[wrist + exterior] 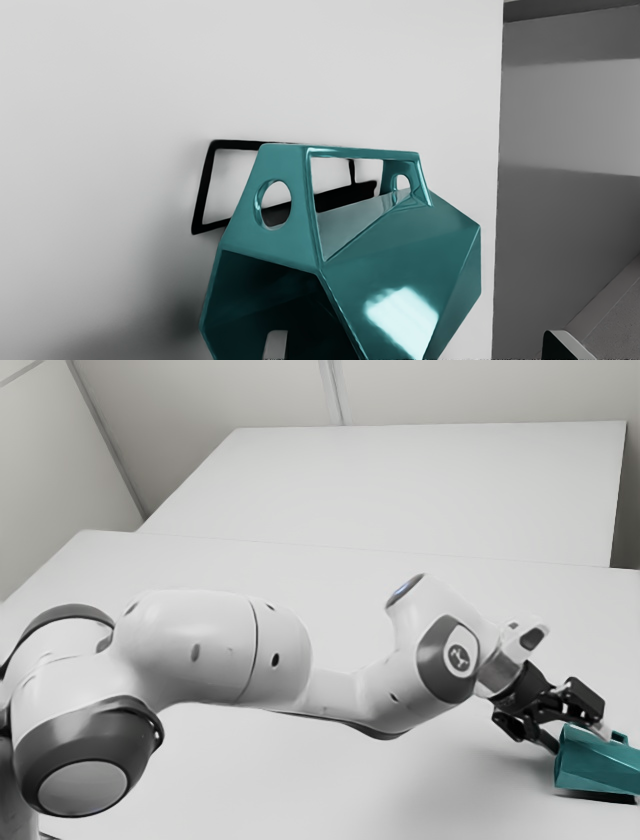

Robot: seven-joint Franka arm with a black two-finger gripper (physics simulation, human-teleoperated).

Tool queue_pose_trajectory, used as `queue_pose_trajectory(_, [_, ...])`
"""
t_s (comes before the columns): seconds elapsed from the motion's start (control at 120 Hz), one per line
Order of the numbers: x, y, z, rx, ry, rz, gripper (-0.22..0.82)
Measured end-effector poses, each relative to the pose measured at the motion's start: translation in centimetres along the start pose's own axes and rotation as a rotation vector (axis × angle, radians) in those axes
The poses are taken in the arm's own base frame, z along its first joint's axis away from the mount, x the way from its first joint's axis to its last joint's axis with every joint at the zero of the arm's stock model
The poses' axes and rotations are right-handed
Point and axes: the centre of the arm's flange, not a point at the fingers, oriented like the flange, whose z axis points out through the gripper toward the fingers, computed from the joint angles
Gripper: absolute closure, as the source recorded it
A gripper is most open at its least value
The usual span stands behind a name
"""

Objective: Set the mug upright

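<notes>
Progress check on the teal mug (593, 762): not upright, so not done. Lying on its side over by the exterior view's right edge, with the open mouth (270, 295) toward the arm (200, 650) and the handle (282, 161) off to 1 side. Can't tell from these 2 views whether fully down on the white table (470, 790) or a hair above it. Probably just a shadow, that black frame-shaped patch (203, 189) by the handle.

As for the claw (420, 345): open, right at the mouth end, with 1 finger (276, 345) poking inside the mug and finger 2 well outside. Not pinching anything, as far as visible.

So, reach part looks about sorted, would call that decent positioning for a grab at the rim or a push from inside. Left to do: basically the whole turn, from side-lying to standing on the base with the mouth up, then backing off without knocking it. Would watch for a roll onto another flat face, or a slip off the rim halfway through the tip.
</notes>
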Motion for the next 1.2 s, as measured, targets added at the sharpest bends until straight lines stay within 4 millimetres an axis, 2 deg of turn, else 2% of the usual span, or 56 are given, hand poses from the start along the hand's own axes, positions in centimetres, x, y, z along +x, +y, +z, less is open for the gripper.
queue_pose_trajectory(0.2, [0.5, 1.2, 1.1, 0.001, 0.001, 0.041, 0.23])
queue_pose_trajectory(0.45, [1.1, 2.6, 0.8, 0.008, 0.013, 0.093, 0.57])
queue_pose_trajectory(0.525, [1.1, 2.7, 0.8, 0.011, 0.013, 0.097, 0.64])
queue_pose_trajectory(0.725, [0.8, 3.3, 1.0, 0.017, 0.011, 0.106, 0.72])
queue_pose_trajectory(0.967, [0.7, 4.6, 0.4, 0.063, 0.018, 0.155, 0.76])
queue_pose_trajectory(1.125, [0.6, 6.0, -1.2, 0.093, 0.036, 0.193, 0.77])
queue_pose_trajectory(1.2, [0.8, 6.6, -2.5, 0.109, 0.051, 0.211, 0.78])
